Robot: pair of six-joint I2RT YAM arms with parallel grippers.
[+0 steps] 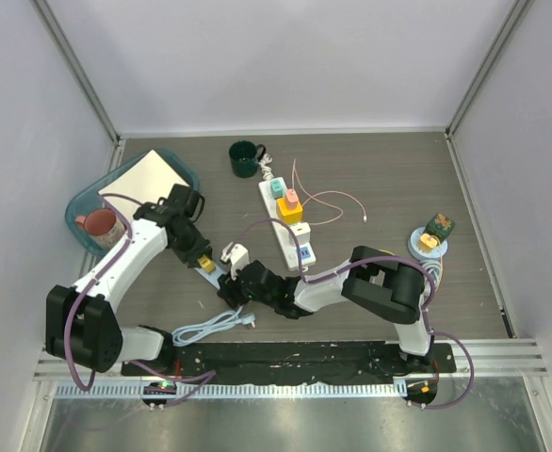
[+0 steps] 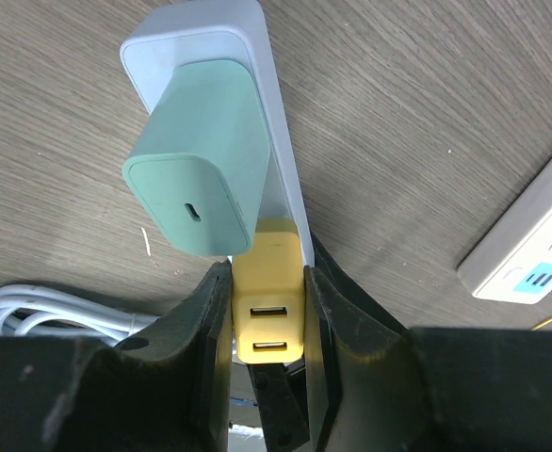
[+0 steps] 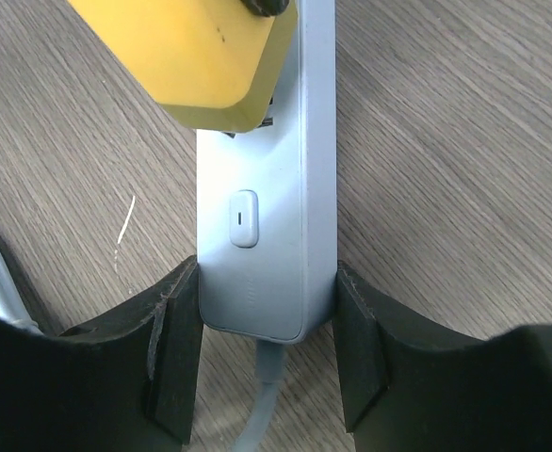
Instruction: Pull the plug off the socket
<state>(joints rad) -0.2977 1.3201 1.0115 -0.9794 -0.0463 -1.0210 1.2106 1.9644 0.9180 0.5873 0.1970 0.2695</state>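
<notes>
A short white power strip (image 2: 278, 122) lies on the wooden table, with a mint-green charger (image 2: 201, 160) plugged in at its far end. My left gripper (image 2: 268, 325) is shut on a yellow plug (image 2: 268, 311) that sits on the strip beside the charger. My right gripper (image 3: 265, 311) is shut on the strip's cable end (image 3: 267, 254), just below its switch. The yellow plug (image 3: 201, 56) shows above there, with a small dark gap at its lower edge. In the top view the two grippers, left (image 1: 207, 265) and right (image 1: 238, 279), meet at the strip (image 1: 231, 255).
A longer white power strip (image 1: 288, 224) with several coloured plugs lies at centre; it also shows in the left wrist view (image 2: 530, 235). A green mug (image 1: 245, 159) stands behind it. A blue tray (image 1: 78, 202) holds a red cup. A coiled white cable (image 1: 210, 327) lies near my bases. A small round power socket is at right.
</notes>
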